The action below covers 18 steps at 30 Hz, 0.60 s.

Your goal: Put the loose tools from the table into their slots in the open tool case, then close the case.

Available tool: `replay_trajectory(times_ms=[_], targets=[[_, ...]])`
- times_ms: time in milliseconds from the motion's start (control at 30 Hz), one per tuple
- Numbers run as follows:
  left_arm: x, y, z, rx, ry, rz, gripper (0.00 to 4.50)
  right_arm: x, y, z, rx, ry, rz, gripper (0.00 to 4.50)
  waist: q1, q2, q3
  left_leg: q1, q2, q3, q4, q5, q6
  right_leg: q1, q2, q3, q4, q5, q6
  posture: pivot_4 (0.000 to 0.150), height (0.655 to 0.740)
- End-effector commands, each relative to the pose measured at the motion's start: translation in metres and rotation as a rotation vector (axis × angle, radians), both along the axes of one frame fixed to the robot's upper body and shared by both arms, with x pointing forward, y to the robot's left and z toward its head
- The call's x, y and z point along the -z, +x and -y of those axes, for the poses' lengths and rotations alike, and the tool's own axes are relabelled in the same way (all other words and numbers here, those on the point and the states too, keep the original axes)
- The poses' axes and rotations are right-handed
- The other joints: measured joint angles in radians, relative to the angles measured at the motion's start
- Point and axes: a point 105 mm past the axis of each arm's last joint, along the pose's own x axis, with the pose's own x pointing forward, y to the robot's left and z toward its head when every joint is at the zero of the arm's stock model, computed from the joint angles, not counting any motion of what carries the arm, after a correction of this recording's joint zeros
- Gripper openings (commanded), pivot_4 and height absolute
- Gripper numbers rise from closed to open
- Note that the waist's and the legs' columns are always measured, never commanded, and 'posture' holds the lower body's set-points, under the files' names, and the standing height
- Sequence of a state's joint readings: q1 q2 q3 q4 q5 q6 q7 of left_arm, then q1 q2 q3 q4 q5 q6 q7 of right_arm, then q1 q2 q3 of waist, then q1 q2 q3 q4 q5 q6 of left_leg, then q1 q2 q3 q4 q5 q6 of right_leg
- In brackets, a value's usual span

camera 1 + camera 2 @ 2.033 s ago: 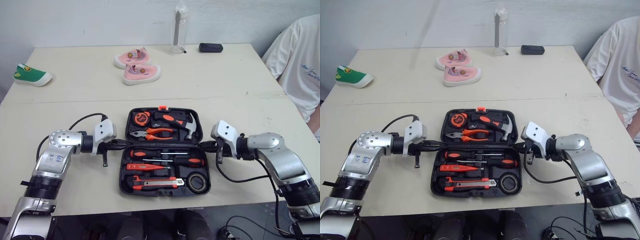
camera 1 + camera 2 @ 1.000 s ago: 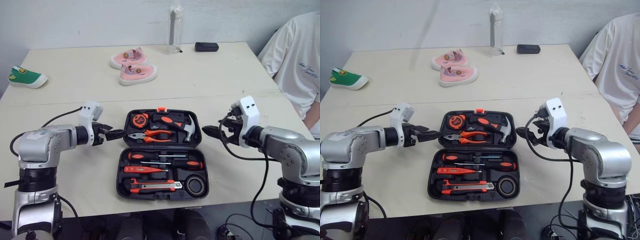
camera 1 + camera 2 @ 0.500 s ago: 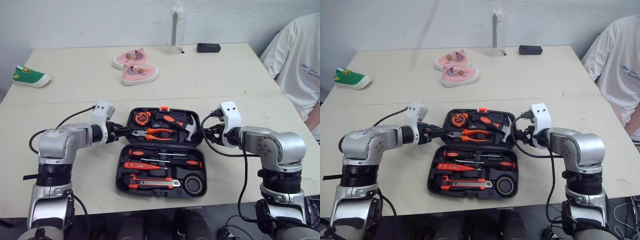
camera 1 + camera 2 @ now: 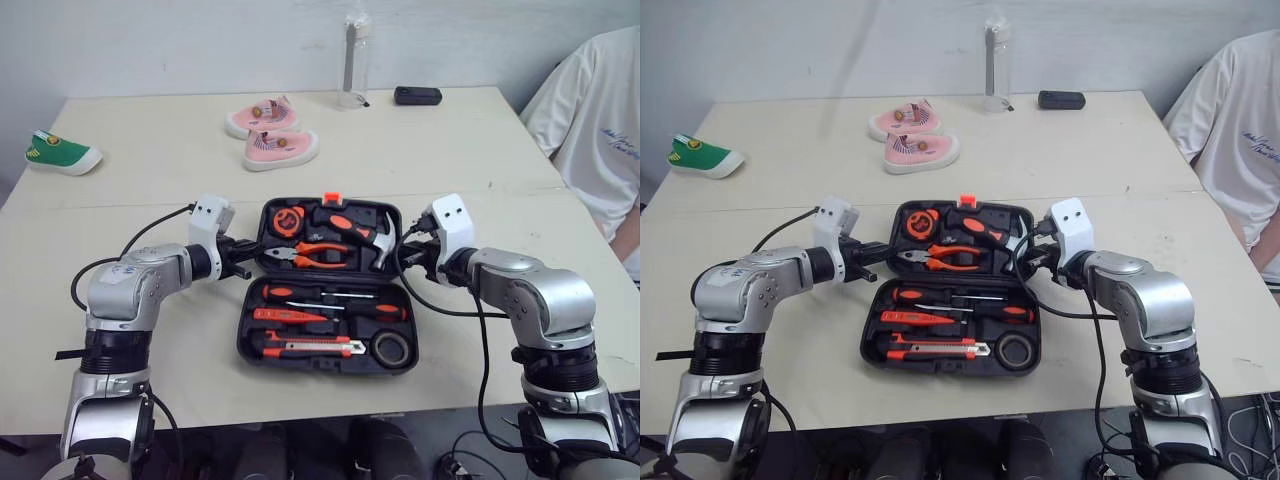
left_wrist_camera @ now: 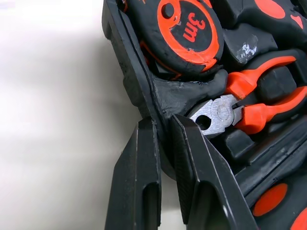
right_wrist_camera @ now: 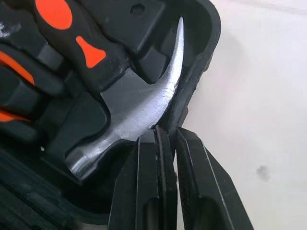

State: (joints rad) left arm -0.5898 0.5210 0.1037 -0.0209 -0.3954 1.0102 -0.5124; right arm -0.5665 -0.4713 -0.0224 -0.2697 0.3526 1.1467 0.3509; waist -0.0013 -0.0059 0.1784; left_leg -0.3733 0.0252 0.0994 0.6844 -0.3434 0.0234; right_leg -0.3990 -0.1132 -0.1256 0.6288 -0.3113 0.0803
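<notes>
- Case (image 4: 243, 342) sits mid-desk (image 4: 140, 190) by the near edge; tools (image 4: 318, 316) all slotted, no loose ones seen.
- Left gripper (image 5: 160, 122) and right gripper (image 6: 167, 132) each clenched on a side edge of the lid (image 4: 300, 204).
- You're at the closing step: swing both toward you evenly, or the lid twists.
- Shoes (image 4: 272, 137) and bottle (image 4: 353, 60) at the far edge: ignore.

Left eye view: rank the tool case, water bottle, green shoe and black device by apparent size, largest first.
1. tool case
2. water bottle and green shoe: too alike to rank
3. black device: smallest, though it also lies far from the camera
</notes>
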Motion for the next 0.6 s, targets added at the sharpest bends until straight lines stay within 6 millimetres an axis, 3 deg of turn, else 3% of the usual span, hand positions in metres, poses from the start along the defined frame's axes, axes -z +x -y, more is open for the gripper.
replay_trajectory(times_ms=[33,367,533,600], targets=[[-0.041,0.010,-0.009,0.001,0.085,0.280,0.00,-0.044,0.010,0.015,0.033,-0.186,0.316,0.02,0.000,0.000,0.001,-0.001,0.000,0.001,0.000,0.000,0.000,-0.002,0.000,0.000,0.000,0.000,0.000,0.150,0.7316],[-0.067,0.025,-0.008,0.019,0.339,0.761,0.00,-0.073,0.025,0.023,0.034,-0.545,0.780,0.02,-0.001,-0.001,0.002,-0.013,-0.001,0.007,0.000,0.001,0.001,-0.018,0.002,-0.003,0.003,0.000,0.001,0.150,0.7316],[-0.059,0.020,-0.003,0.065,0.485,0.938,0.00,-0.057,0.021,0.022,-0.007,-0.671,0.898,0.02,0.000,-0.001,0.002,-0.015,-0.001,0.007,0.000,0.002,0.002,-0.019,0.001,-0.006,0.002,0.000,0.001,0.150,0.7316],[-0.054,0.011,-0.016,0.019,0.550,0.993,0.00,-0.048,0.012,0.028,0.010,-0.662,0.908,0.02,0.000,-0.001,0.002,-0.015,-0.001,0.007,0.000,0.002,0.002,-0.019,0.000,-0.007,0.002,0.000,0.001,0.150,0.7316]])
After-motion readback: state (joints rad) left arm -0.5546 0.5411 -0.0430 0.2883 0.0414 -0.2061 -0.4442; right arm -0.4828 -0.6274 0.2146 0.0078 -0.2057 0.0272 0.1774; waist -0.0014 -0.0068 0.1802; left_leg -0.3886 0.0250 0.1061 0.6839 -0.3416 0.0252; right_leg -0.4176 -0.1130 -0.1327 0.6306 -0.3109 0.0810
